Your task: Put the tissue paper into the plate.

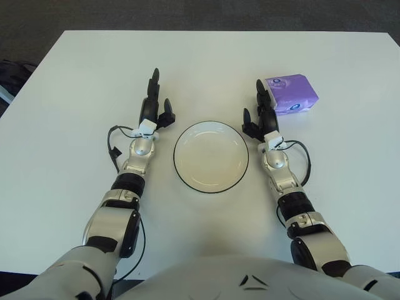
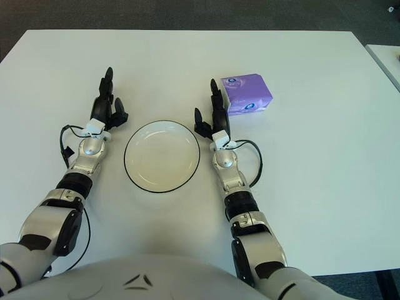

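Note:
A purple tissue pack (image 1: 291, 94) lies on the white table (image 1: 206, 62), back and right of the plate. The white plate (image 1: 211, 156) with a dark rim sits in the middle, with nothing in it. My right hand (image 1: 259, 111) is between the plate and the pack, fingers stretched out and holding nothing, its tips just left of the pack's near corner. My left hand (image 1: 154, 103) shows left of the plate, fingers extended and holding nothing.
A dark object (image 1: 11, 74) shows beyond the table's left edge. Dark floor lies past the far edge. A cable loops beside each forearm (image 1: 114, 150).

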